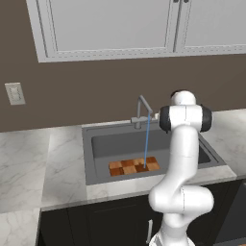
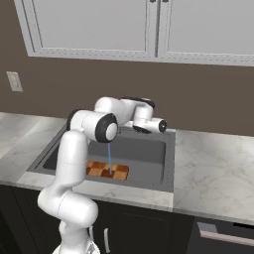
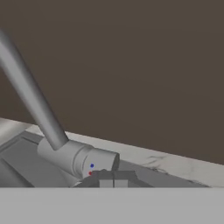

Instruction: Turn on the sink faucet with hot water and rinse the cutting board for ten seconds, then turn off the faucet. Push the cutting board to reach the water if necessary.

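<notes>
**Board under the stream, closed end effector at the tap**

The flat checkered wooden cutting board [image 1: 134,166] is seen lying in the dark grey rectangular sink [image 1: 98,144], under the thin pale blue water [image 1: 146,141]. It is judged stiff, light and wet-slippery, best pushed at an edge. The end effector [image 3: 113,179] is closed, empty, at the silver-grey metal faucet [image 1: 141,111].

Matt grey metal faucet [image 1: 142,111], checkered wooden cutting board [image 1: 126,167], veined marble counter [image 1: 29,166], matt dark sink [image 1: 98,146].
</notes>
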Tool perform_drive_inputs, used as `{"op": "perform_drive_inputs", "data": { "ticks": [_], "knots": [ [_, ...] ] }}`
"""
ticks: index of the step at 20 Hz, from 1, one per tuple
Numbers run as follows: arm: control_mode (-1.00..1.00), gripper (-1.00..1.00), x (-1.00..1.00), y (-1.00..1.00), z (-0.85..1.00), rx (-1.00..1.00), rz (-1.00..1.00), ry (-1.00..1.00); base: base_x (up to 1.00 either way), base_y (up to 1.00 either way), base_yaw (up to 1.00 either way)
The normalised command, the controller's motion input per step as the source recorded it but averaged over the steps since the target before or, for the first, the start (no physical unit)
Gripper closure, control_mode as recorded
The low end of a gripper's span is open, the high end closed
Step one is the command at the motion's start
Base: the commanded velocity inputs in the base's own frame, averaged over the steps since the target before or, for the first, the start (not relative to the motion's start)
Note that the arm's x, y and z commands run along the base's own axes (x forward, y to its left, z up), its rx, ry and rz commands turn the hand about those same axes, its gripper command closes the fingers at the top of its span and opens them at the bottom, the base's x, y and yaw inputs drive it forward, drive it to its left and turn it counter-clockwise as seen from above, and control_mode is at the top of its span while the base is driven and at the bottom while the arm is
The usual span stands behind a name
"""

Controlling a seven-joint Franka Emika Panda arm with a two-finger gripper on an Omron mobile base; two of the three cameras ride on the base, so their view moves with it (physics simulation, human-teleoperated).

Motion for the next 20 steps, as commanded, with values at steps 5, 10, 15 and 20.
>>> {"op": "perform_drive_inputs", "data": {
  "ticks": [5, 10, 15, 20],
  "knots": [
    [-1.00, 1.00, 0.00, 0.46, 0.00, -0.04, 0.00, 0.00, 0.00, 0.00, 0.00],
    [-1.00, 1.00, 0.00, 0.48, 0.00, -0.04, 0.00, 0.00, 0.00, 0.00, 0.00],
    [-1.00, 1.00, 0.00, 0.48, 0.00, -0.04, 0.00, 0.00, 0.00, 0.00, 0.00],
    [-1.00, 1.00, 0.00, 0.45, 0.00, -0.03, 0.00, 0.00, 0.00, 0.00, 0.00]
  ]
}}
